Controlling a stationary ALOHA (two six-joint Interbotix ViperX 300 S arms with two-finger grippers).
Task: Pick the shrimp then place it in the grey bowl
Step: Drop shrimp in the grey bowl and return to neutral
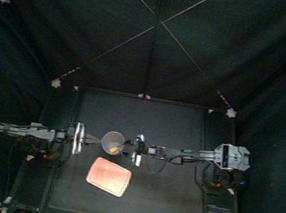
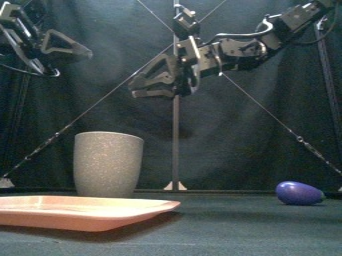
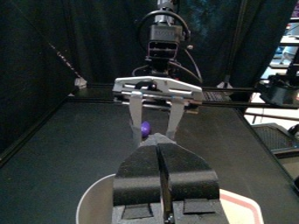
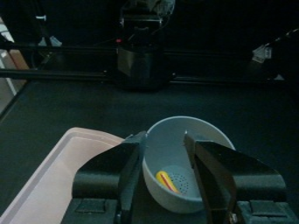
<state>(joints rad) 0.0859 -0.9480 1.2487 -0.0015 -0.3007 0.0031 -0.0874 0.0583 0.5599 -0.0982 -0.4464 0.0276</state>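
Bench [image 1: 171, 123]: black, curtains [image 1: 63, 26] around.
Shrimp [image 4: 167, 180]: orange, inside grey cup [image 2: 107, 165].
Right hand [image 4: 173, 142]: released above cup.
Left hand [image 3: 163, 150]: clenched.

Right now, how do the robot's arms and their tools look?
The left arm and right arm are black and jointed. The right tool shows two grey jaws under a white cross-plate; the left tool shows two broad black jaws.
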